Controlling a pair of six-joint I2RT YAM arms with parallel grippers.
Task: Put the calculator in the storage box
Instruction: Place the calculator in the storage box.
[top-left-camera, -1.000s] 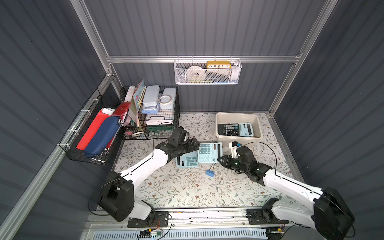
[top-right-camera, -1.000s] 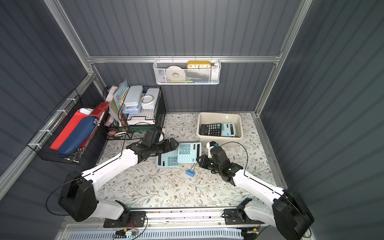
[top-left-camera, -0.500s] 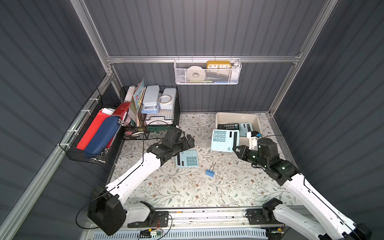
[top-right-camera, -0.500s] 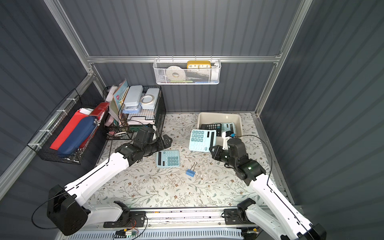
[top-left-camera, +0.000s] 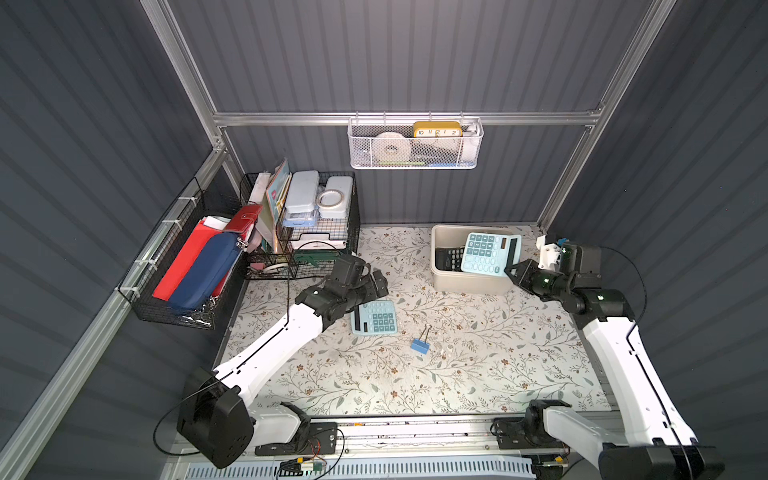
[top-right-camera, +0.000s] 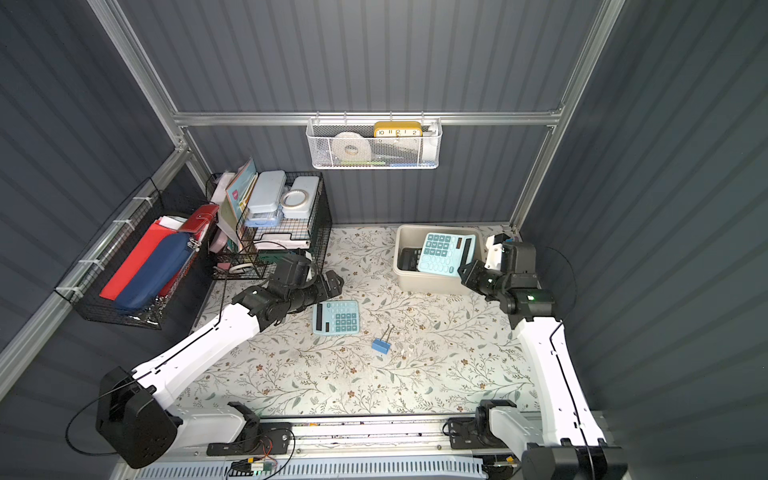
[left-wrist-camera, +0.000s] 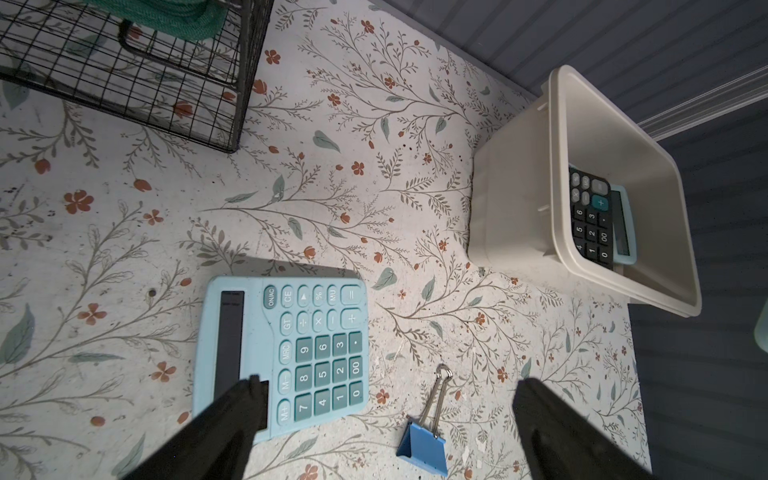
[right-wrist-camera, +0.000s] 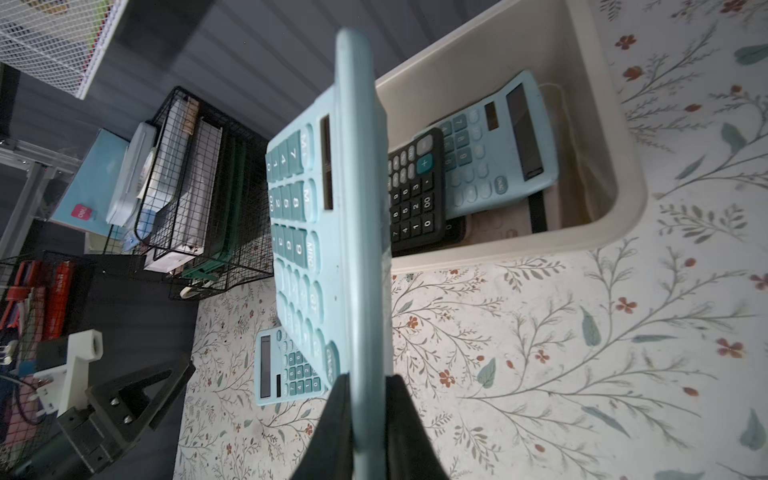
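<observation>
Right wrist view tells most of the story: the right pincer (right-wrist-camera: 368, 386) is clenched on the near edge of a light blue calculator (right-wrist-camera: 357, 208), which sticks straight out ahead of the jaws and shows almost edge-on. Past its far end sits the storage box (right-wrist-camera: 636, 199), with a black calculator (right-wrist-camera: 415, 195) and a paler blue one (right-wrist-camera: 498, 145) lying inside. In both top views the gripped one hangs tilted over the box opening, out in front of the pincer, and it doesn't look set down yet. So I'd call this the drop-off end of the carry. Next move, imo: ease it lower ahead of the jaws until it's properly inside the walls, then let go so it lands on the two in there and doesn't tip over the lip. The hold is only on one edge, so I'd expect it to swing a bit if rushed. The left pincer (left-wrist-camera: 390, 384) is spread wide and holding nothing. A second blue calculator (left-wrist-camera: 282, 349) lies flat on the floral mat (left-wrist-camera: 374, 166) right under one of its fingers (left-wrist-camera: 232, 415); can't tell if they touch. A blue binder clip (left-wrist-camera: 422, 440) lies between the spread fingers. That second one looks like the next job.
</observation>
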